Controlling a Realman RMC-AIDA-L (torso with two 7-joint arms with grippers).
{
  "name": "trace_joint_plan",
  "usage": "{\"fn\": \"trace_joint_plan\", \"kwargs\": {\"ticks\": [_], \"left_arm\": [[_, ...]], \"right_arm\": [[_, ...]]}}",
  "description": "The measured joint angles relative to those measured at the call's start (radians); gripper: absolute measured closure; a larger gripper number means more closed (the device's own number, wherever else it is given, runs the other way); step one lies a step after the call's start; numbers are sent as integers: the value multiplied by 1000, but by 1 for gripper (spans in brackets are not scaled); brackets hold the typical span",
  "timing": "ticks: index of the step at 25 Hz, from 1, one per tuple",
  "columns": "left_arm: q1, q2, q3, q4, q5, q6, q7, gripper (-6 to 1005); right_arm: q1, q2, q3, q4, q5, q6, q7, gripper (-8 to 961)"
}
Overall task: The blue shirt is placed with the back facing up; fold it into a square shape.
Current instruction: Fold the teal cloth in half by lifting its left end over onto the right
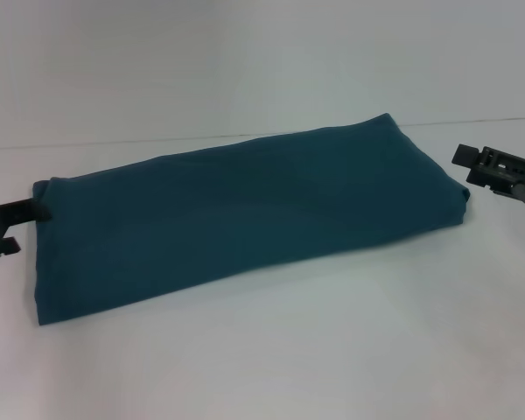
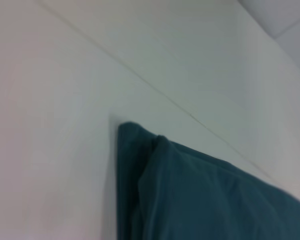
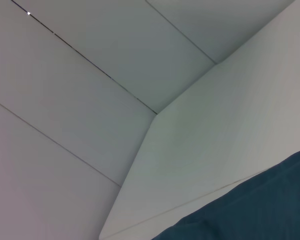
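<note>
On the white table (image 1: 262, 367) the blue shirt (image 1: 236, 214) lies as a long folded band; left gripper (image 1: 17, 223) touches one end, right gripper (image 1: 499, 171) hovers near the other, fingers wide open, so grasp all layers evenly before folding ends together.

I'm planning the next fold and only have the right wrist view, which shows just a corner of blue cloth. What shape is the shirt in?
Observer: The head view shows the blue shirt folded into a long band across the table. It is not square yet.
Operator: Where is the left gripper?
Observer: The left gripper is at the band's left end. Its fingers are spread and the upper one touches the cloth edge.
Operator: And my own right gripper?
Observer: The right gripper hangs just off the band's right end, beside the far corner, with no cloth in it.
</note>
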Motion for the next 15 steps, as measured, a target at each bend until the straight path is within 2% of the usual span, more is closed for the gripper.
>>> {"fn": "trace_joint_plan", "kwargs": {"ticks": [2,4,8,15], "left_arm": [[6,-24,-14,0,-23,-26,-4,167],[8,-33,-16,-11,-25,-54,-3,167],[1,-22,-13,-61,-23,-89,15,166],[22,-24,-31,-73,-121,-77,49,169]], "right_arm": [[-1,0,1,0,0,1,-2,77],[-1,0,1,0,-1,0,-4,78],[-2,-1,-1,-4,-1,0,-4,79],[-2,-2,-1,-3,-1,7,-6,80]]}}
